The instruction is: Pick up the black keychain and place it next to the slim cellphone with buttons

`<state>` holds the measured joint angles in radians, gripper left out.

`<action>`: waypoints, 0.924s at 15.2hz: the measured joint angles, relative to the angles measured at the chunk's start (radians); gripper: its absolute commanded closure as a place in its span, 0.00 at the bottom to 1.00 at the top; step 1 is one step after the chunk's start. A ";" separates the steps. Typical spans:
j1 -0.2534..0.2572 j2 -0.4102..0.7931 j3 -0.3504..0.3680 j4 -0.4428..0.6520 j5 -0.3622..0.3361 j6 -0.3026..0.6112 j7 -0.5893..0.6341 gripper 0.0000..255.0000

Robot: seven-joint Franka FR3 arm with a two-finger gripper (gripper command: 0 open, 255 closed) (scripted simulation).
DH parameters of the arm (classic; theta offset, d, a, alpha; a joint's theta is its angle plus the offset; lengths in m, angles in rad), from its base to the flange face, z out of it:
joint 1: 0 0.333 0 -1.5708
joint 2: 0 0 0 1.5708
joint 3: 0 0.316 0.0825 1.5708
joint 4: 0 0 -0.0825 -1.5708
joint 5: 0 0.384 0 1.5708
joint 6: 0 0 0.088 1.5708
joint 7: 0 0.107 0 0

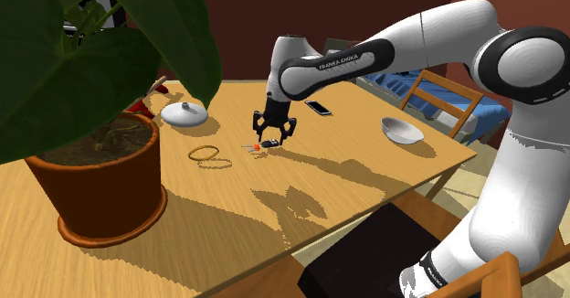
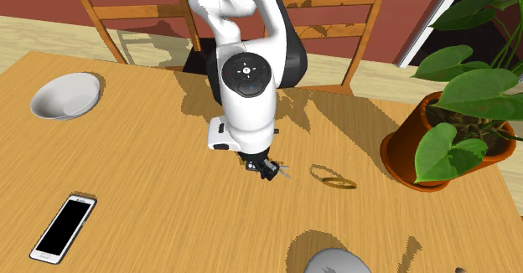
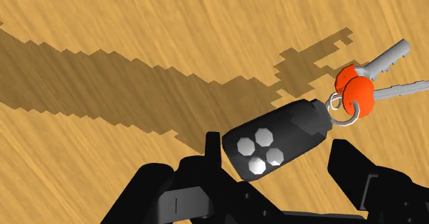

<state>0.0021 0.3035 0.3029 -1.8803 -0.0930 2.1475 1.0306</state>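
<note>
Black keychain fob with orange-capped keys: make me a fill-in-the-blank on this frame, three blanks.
The black rectangular fob carries ___ pale round buttons. Attached to it are ___ orange-capped silver keys. The black gripper straddling the fob is ___, not shut.
Missing: four; two; open.

The table [image 3: 103, 23] under the pincer [image 3: 278, 162] is looking like plain wood, streaky grain running all over it, pretty matt. The black keychain [image 3: 278, 137] sitting right between the pincer's tips is coming across as smooth plastic with a soft sheen, its round buttons gleaming pale grey. The keys [image 3: 385, 58] lying just beyond it are reading as grey metal with glossy orange heads, and the ring [image 3: 342, 123] is shining silvery. The pincer itself is looking matt black
</note>
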 measured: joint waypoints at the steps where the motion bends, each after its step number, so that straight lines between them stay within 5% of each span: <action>1: 0.000 -0.007 0.001 0.005 0.003 -0.012 -0.001 1.00; 14: -0.022 -0.074 0.000 0.084 0.030 -0.153 -0.041 1.00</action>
<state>-0.0196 0.2299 0.3033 -1.7960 -0.0626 1.9941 0.9895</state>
